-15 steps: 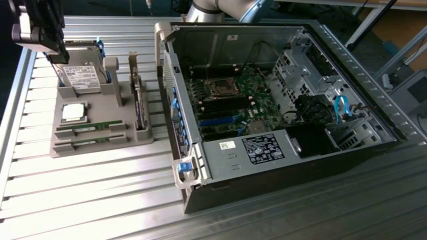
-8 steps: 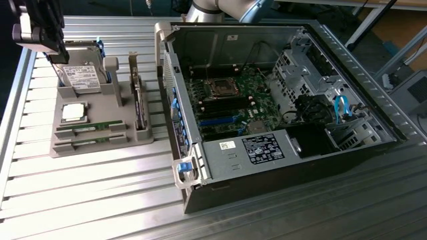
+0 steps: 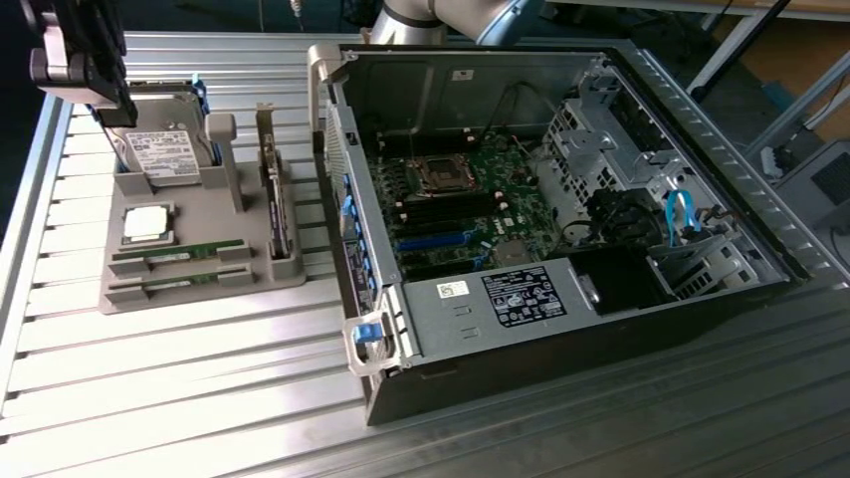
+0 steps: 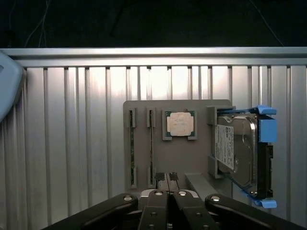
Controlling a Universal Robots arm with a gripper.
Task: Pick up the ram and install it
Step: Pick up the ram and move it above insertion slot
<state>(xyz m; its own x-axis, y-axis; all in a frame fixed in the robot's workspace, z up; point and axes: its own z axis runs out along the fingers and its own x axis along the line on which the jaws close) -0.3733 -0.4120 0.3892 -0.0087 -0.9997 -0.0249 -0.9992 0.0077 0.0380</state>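
gripper (image 4: 166, 176) first: pads (image 4: 160, 179) clenched flat against each other, nothing between them (an empty grip, no part in it). In the exterior view it hangs raised above the hard-drive end of the tray, touching nothing.

Under it: grey parts tray (image 4: 141, 153) on the slatted aluminium table (image 4: 72, 134).

ram is not picked. Both sticks sit on edge in their tray slots:
- ram stick (image 4: 151, 143) is just beside the CPU (image 4: 180, 124)
- other ram stick (image 4: 131, 148) lies parallel to it, one slot further out, along the tray's edge

Hard drive (image 4: 237, 148) in a blue caddy is propped on edge in its cradle, on the opposite side of the CPU from the sticks.

Expansion card (image 3: 277, 214) stands on edge along the tray side that faces the case.

Further off, to the exterior view's right of the tray: PC case (image 3: 558, 249) lying open side up, its wall just beside the tray. Motherboard (image 3: 452, 199) is exposed, with a labelled power supply (image 3: 525, 294) at the case end nearer the camera. Robot arm (image 3: 439, 15) shows beyond the case.
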